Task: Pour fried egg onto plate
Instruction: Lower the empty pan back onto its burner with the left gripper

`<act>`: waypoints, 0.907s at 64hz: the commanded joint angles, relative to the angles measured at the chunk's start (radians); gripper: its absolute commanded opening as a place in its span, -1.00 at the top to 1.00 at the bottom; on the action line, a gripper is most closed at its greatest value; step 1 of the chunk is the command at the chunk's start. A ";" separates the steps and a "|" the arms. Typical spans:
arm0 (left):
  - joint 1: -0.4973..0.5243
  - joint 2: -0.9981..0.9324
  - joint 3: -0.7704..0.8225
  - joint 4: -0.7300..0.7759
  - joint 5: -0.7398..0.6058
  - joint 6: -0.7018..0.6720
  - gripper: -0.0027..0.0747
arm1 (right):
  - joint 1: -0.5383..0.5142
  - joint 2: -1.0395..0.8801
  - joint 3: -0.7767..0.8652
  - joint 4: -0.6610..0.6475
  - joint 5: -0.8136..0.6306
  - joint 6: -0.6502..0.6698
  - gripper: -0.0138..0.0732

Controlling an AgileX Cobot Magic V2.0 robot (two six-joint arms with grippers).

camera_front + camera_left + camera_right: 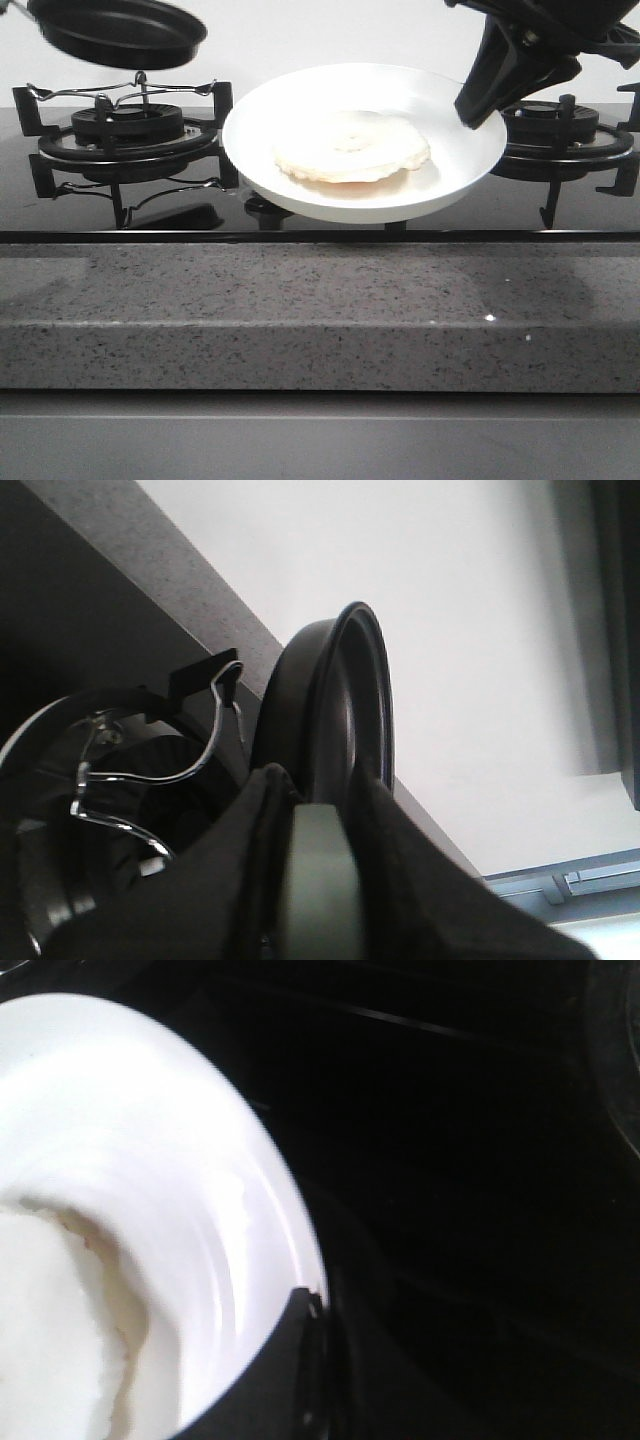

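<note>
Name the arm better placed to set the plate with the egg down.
Right. Its gripper already grips the plate rim, with the egg lying on it. The left gripper is busy holding the pan above the left burner.

**Left wrist: pan on edge above the burner**

From my left wrist camera I see the black frying pan [335, 710] turned on edge, its rim standing up against a pale wall. Its grey handle [315, 880] runs down between the dark jaws of the left gripper [318, 900], which are closed around it. Beside the pan sit a burner [110, 810] and its shiny wire pan support [160, 770], with the speckled desk [150, 570] edge running past them.
</note>
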 commanded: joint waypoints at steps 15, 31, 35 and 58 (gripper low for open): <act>0.013 0.043 -0.034 -0.088 0.087 -0.089 0.98 | -0.003 -0.040 -0.028 0.035 -0.048 -0.006 0.84; 0.024 0.070 -0.034 -0.028 0.126 -0.123 0.81 | -0.003 -0.040 -0.028 0.035 -0.048 -0.006 0.84; 0.026 0.070 -0.034 -0.027 0.130 -0.123 0.59 | -0.003 -0.040 -0.028 0.035 -0.048 -0.006 0.84; 0.076 0.056 -0.036 -0.017 0.207 -0.116 -0.34 | -0.003 -0.040 -0.028 0.035 -0.048 -0.006 0.84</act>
